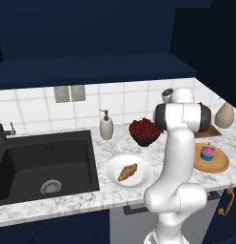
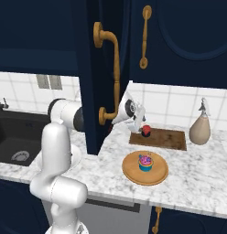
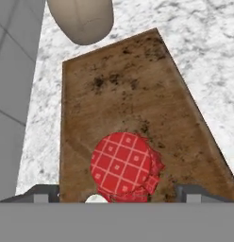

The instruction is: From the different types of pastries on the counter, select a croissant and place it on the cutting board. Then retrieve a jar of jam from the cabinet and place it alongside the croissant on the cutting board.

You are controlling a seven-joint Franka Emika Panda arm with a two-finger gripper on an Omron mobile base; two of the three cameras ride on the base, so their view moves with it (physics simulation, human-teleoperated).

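Observation:
The jar of jam (image 3: 124, 165), with its red checked cap, stands on the near end of the dark-brown cutting board (image 3: 123, 90). My gripper (image 3: 118, 196) hovers just above it, open, its fingertips (image 3: 193, 193) spread wide with a gap on each side of the cap. From the right base view, the gripper (image 2: 142, 125) points down at the jar (image 2: 146, 131) on the board's (image 2: 165, 138) left end. The croissant (image 1: 128, 172) lies on a white plate (image 1: 139, 180) on the counter (image 1: 103, 147). The cupcake (image 2: 145, 162) sits on a round tan disc (image 2: 133, 172).
An open navy cabinet door (image 2: 90, 91) with a brass handle (image 2: 114, 68) hangs just left of the gripper. A beige vase (image 2: 200, 127) stands by the board's right end. A bowl of red fruit (image 1: 144, 129), a soap dispenser (image 1: 106, 125) and the black sink (image 1: 44, 162) lie further left.

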